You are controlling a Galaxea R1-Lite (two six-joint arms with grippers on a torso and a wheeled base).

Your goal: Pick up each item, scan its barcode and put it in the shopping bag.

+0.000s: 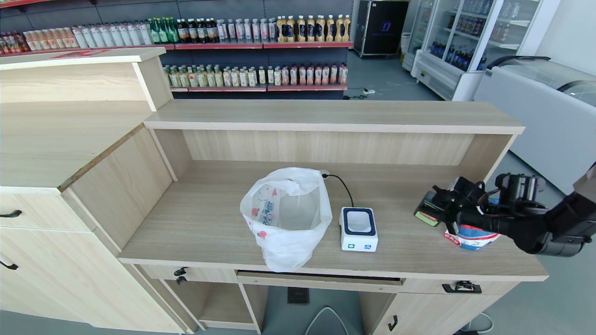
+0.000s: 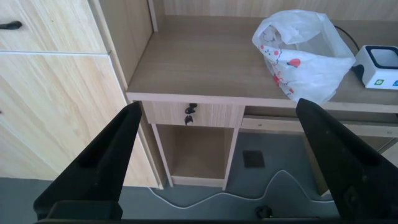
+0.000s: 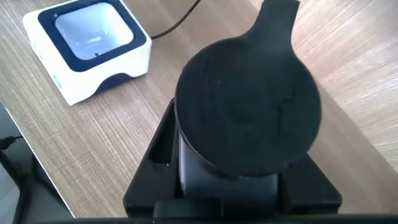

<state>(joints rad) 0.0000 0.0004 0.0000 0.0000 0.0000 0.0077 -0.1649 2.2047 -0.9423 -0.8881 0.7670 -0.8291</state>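
At the counter front: a pale wood checkout counter (image 1: pixel 209 223) with a flat work top. Under its near edge sit 1 shallow drawer (image 2: pixel 193 114) with a dark lock and an open cubby (image 2: pixel 199 152) below it.
Left gripper (image 2: pixel 219 109): high in front of the counter's left end. Its 2 dark fingers (image 2: pixel 99 162) are spread wide apart with nothing between them.
Tall cabinet (image 1: pixel 46 139): same pale wood, joined to the counter's left side and rising above it.
Shopping bag (image 1: pixel 286 218): white thin plastic with red print, standing near the front edge at the middle of the top. Its mouth gapes upward. What lies inside cannot be told.
Scanner (image 1: pixel 358 228): a small white box with a dark blue frame round its window, just beside the bag on the robot's right, not touching it. A black cable (image 1: pixel 342 186) runs from it toward the back wall.
Right gripper (image 1: pixel 437 209): over the right end of the top, well apart from the scanner, clamped on a dark item (image 1: pixel 424 211) with a green lower edge. The right wrist view shows this item with a round black top.
Pouch (image 1: pixel 472 237): white, blue and red, lying on the top under the right arm.
Raised ledge (image 1: pixel 326 116): a wood shelf along the counter's far side, above a back panel.
Room beyond: grey floor, 2 shelf rows of bottled drinks (image 1: pixel 256 74), glass-door fridges (image 1: pixel 465 42) and a white chest freezer (image 1: pixel 549 107) at far right.
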